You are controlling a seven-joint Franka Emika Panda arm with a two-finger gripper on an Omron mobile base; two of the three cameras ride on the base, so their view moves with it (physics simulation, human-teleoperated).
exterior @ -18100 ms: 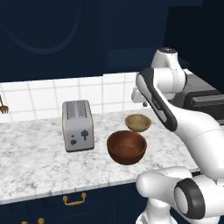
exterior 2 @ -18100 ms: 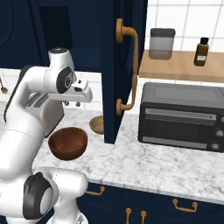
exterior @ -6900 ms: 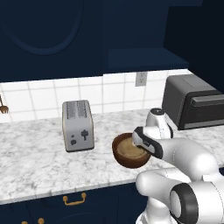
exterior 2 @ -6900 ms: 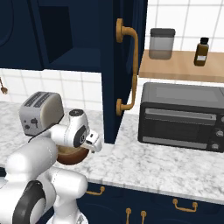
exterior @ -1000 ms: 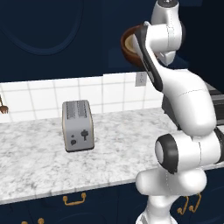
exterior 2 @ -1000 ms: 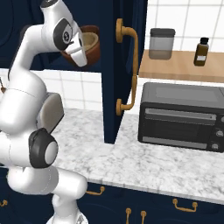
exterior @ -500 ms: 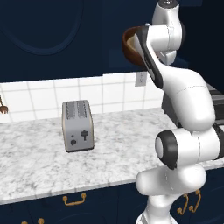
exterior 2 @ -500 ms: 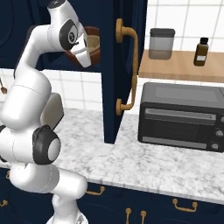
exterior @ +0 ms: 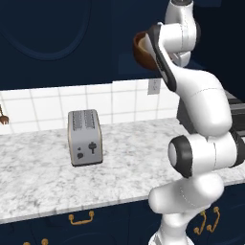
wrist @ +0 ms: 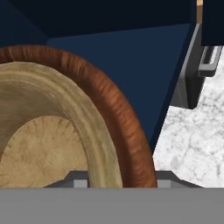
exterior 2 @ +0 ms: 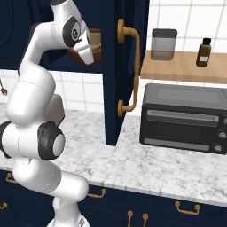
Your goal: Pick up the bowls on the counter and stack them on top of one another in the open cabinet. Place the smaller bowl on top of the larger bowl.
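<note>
A dark navy kitchen with a marbled counter (exterior: 43, 177), where a toaster (exterior: 85, 138) stands. The white arm reaches high toward the open cabinet (wrist: 131, 65). The larger bowl (wrist: 124, 118), with the smaller bowl (wrist: 48, 144) nested inside, hangs at the gripper (exterior 2: 84, 49), level with the cabinet opening; whether the jaws pinch the rim cannot be told.
</note>
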